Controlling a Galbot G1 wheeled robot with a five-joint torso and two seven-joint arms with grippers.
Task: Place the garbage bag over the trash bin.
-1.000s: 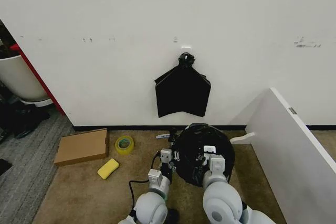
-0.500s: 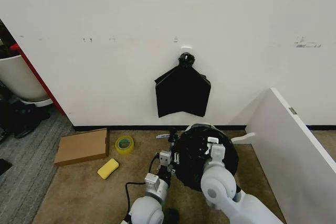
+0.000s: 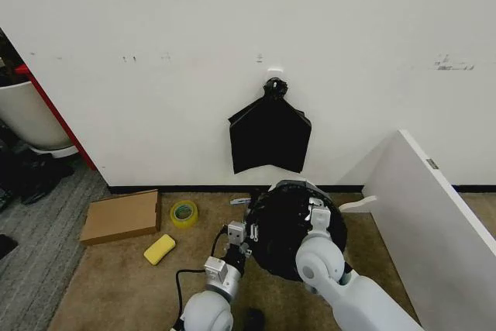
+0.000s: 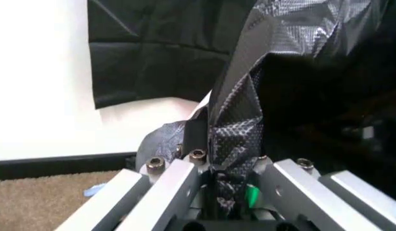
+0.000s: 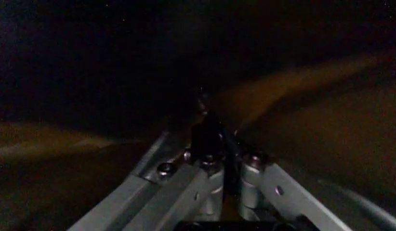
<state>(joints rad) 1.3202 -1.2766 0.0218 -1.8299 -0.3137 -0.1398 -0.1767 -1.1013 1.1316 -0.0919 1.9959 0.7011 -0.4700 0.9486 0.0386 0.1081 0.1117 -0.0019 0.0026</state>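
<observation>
Low and centre in the head view, the left gripper (image 3: 246, 232) is clamped on a fold of the garbage bag (image 3: 280, 226), the crinkled black film running up between its closed fingers (image 4: 185, 178). The right gripper (image 3: 318, 211) sits on the bag's right side, closed on black film too. The bag drapes the trash bin (image 3: 291, 184), on the carpet (image 3: 116, 277) below the wall (image 3: 155, 36).

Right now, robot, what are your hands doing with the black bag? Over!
Left gripper shut on garbage bag edge. Right gripper shut, low inside the bag. Bag drawn over trash bin. Nothing in the way.
</observation>
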